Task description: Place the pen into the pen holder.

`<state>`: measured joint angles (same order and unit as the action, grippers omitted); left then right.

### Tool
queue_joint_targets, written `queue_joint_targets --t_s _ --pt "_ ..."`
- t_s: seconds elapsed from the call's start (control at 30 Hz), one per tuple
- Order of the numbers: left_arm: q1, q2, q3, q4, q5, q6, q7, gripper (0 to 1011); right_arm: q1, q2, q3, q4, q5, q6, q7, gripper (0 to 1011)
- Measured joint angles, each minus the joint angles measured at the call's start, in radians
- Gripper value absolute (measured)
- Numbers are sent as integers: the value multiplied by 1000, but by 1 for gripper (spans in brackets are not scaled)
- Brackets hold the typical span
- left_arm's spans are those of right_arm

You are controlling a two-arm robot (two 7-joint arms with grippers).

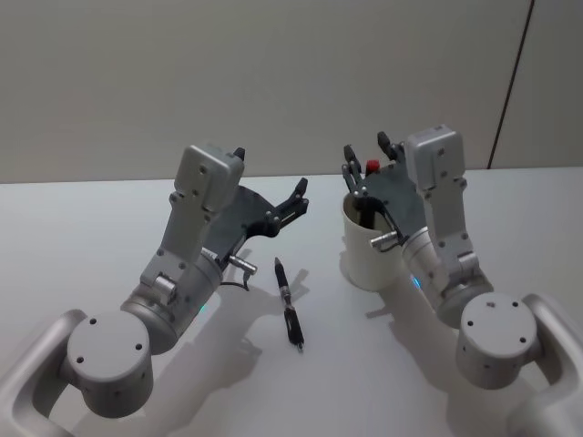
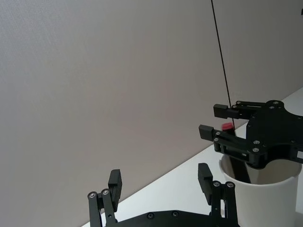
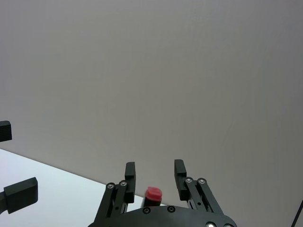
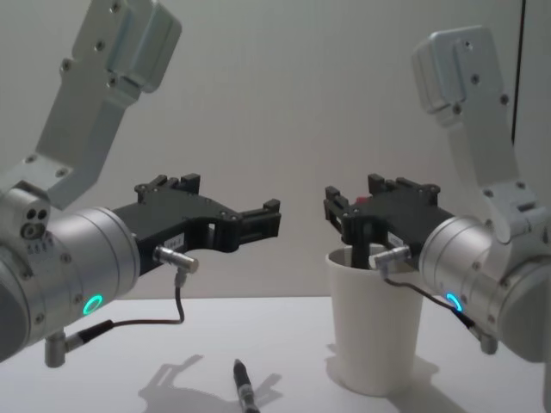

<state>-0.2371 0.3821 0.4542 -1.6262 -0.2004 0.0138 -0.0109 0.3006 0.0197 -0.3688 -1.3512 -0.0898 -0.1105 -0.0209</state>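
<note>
Grey wall, white table (image 1: 91, 218); left gripper (image 1: 270, 171) raised off the surface, jaws spread, empty; pen (image 1: 289, 303) lies flat just below it, back toward the robot; right gripper (image 1: 366, 146), also spread, hovers over pen holder (image 1: 369, 264) off to its right. Pen likely light, stiff, smooth, apt to roll; pinch mid-barrel, across its length; cup light, tips easily.
</note>
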Motion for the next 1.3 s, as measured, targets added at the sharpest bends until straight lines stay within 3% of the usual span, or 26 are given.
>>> queue_joint_targets --t_s 0.17,0.27,0.6,0.9,1.3 --pt "0 0 0 0 0 0 0 1001 -1 0 0 -1 0 1 0 617" --pt "0 0 0 0 0 0 0 1001 -1 1 0 -2 0 1 0 754" --pt "0 0 0 0 0 0 0 1001 -2 2 0 -3 0 2 0 1001" --pt "0 0 0 0 0 0 0 1001 -8 10 7 -40 16 2 16 1001" --pt "0 0 0 0 0 0 0 1001 -28 60 55 -205 112 -12 68 1001"
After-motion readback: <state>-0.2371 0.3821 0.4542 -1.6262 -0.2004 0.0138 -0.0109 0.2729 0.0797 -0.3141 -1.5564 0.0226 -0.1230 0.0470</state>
